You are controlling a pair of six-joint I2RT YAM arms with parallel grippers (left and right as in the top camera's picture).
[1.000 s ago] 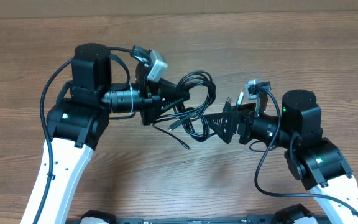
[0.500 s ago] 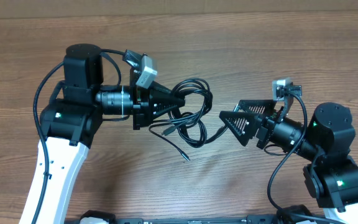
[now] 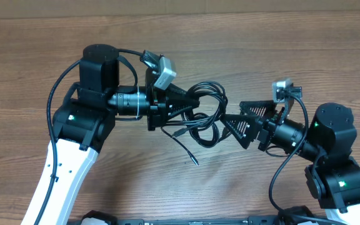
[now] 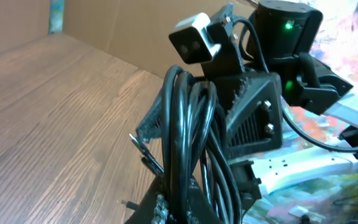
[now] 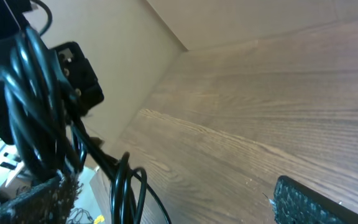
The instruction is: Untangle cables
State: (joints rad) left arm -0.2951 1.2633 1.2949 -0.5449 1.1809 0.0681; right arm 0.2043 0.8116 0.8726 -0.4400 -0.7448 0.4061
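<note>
The cables [image 3: 204,107] are a bundle of thin black loops hanging above the wooden table [image 3: 280,56]. My left gripper [image 3: 189,102] is shut on the bundle's left side. In the left wrist view the cables [image 4: 185,124] rise straight out of the shut jaws of the left gripper [image 4: 185,210]. A loose plug end [image 3: 194,161] trails toward the table's front. My right gripper [image 3: 233,120] stands open just right of the bundle. In the right wrist view a cable loop [image 5: 126,186] hangs between the wide-apart pads [image 5: 316,202], nearer the left one, touching neither.
Thicker black wires [image 3: 279,175] run along both arms. A brown cardboard wall [image 5: 241,18] borders the table's far side. The two grippers face each other closely at mid-table, with bare wood [image 3: 242,50] behind and in front of them.
My left arm has carried the bundle rightward to the right gripper. The right arm pulled back to the right earlier and has since held still, open.
</note>
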